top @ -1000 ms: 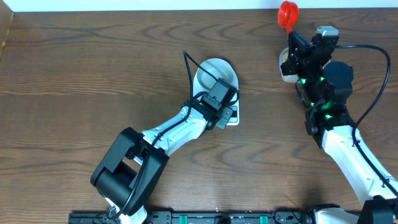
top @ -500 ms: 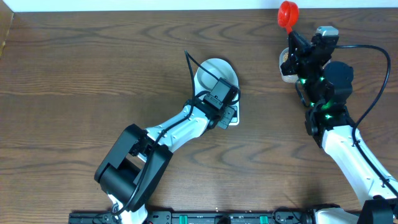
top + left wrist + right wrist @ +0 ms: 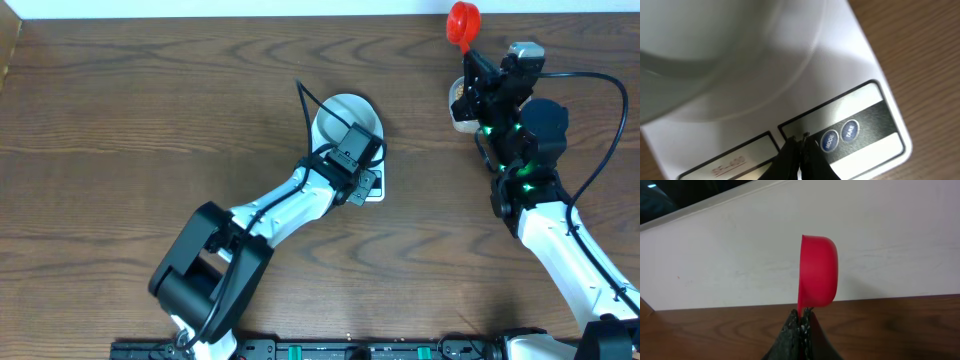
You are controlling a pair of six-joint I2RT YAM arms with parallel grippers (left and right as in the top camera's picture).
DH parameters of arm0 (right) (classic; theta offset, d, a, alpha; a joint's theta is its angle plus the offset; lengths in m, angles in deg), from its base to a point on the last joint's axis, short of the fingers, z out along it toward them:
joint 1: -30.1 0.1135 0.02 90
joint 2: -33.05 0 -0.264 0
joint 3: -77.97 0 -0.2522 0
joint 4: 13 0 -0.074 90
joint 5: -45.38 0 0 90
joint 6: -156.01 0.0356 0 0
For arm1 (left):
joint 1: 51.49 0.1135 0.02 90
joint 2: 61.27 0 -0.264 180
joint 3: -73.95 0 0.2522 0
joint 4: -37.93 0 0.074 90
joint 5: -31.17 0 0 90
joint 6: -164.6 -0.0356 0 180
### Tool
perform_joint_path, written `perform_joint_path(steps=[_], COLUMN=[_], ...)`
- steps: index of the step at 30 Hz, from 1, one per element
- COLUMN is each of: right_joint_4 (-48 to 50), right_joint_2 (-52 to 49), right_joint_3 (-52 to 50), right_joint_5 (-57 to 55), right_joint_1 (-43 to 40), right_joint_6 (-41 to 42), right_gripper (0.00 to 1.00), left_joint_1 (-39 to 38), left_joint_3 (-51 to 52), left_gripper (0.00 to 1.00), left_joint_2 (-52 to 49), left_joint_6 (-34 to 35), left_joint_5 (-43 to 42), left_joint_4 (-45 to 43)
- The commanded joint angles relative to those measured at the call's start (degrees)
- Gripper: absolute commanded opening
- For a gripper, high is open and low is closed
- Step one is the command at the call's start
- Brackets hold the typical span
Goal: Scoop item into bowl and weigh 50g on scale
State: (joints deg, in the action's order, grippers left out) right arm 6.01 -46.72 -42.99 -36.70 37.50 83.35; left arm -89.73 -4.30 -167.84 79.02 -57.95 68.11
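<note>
The pale bowl stands on the white scale; in the left wrist view the bowl is a blur above the scale. My left gripper is shut, empty, its tips on the scale's control strip just left of the MODE button and the TARE button. From overhead the left gripper is at the scale's near edge. My right gripper is shut on the handle of a red scoop held on its side, seen overhead as the scoop above the right gripper. A few tan beans show beside that arm.
A clear tub holding the beans sits at the back right, mostly hidden under my right arm. The white wall runs along the table's far edge, close behind the scoop. The scale's display lies left of my left fingertips.
The left arm's elbow has shifted slightly, while its gripper stays at the scale's buttons. The right arm and scoop have not moved.
</note>
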Motion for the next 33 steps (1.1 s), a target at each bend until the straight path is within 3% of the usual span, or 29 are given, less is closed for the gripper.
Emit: perform_joint_path(steps=[1, 9, 33], right_joint_4=[0.2, 0.2, 0.2], right_joint_2=[-0.1, -0.1, -0.1], right_joint_3=[1.6, 1.6, 1.6], right_joint_5=[-0.6, -6.3, -6.2], right_joint_1=[-0.2, -0.3, -0.3], right_joint_6=[-0.3, -0.3, -0.3], right_gripper=[0.01, 0.01, 0.01], left_joint_1=[0.3, 0.2, -0.7], left_joint_3=[-1.9, -1.7, -1.0], left_gripper=[0.07, 0.07, 0.07], left_joint_2=[3.8, 3.5, -0.4], left_joint_6=[-0.8, -0.7, 3.4], left_joint_5=[1.4, 1.2, -0.5], left_joint_4=[1.0, 2.4, 2.3])
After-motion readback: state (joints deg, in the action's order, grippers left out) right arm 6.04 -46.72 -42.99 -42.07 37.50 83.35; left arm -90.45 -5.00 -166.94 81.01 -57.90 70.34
